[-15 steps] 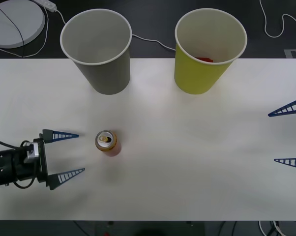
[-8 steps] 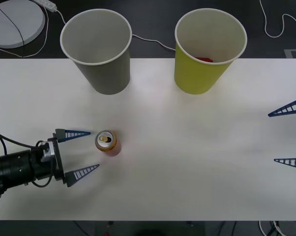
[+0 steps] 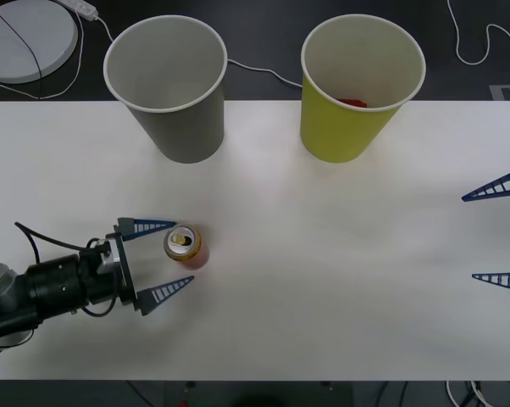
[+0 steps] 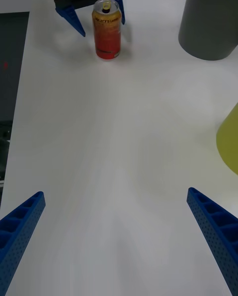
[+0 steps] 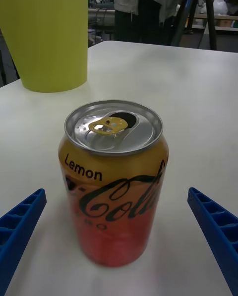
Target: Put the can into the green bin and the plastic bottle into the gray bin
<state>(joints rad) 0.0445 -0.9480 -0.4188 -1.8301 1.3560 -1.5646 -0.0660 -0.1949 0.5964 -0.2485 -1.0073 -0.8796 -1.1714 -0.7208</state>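
Can [image 5: 115,182]: glossy printed metal, brushed silver top. My fingers [image 5: 20,226] are ribbed matt blue plastic. Table [image 3: 340,254] smooth matt white; both bins look like matt paper.

Left gripper [image 3: 163,259], fingers spread, flanks the upright can [image 3: 185,246].

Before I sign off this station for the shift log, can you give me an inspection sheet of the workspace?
Surface: white table, bare apart from the items below.
Job's things: can upright, tab opened; gray bin and green bin upright at the far edge, something red inside the green one.
Clutter: nothing seen on the table.
Tools: left tool open, fingers either side of the can, not touching; right tool open, idle at the right edge.
Cables: white cables on the dark floor behind the table; black cable by the left arm.
Surroundings: white round disc at far left.
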